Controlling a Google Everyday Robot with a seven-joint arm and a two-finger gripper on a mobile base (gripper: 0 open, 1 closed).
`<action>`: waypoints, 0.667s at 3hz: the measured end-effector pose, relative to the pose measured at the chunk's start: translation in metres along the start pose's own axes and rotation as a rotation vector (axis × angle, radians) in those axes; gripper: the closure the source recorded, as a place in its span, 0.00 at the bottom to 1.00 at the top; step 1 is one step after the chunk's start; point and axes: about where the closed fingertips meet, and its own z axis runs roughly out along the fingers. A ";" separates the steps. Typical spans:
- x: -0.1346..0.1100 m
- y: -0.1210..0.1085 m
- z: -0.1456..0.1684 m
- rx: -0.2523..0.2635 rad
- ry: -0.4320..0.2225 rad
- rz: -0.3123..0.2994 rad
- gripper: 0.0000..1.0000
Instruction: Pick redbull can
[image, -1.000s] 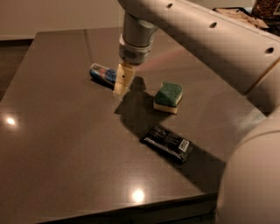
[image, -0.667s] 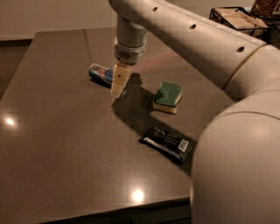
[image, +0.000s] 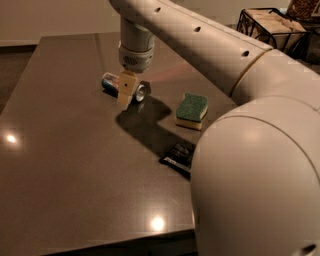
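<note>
One claw (image: 126, 91) at redbull can (image: 109, 81)

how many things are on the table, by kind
blue and silver slim drink can, lying on its side: 1
green and yellow sponge block: 1
flat black snack wrapper: 1
total: 3
The robot's hand hangs over the can's middle.
</note>
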 end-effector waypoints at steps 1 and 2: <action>-0.011 -0.002 0.007 0.004 0.030 -0.025 0.00; -0.017 -0.002 0.013 0.008 0.056 -0.051 0.16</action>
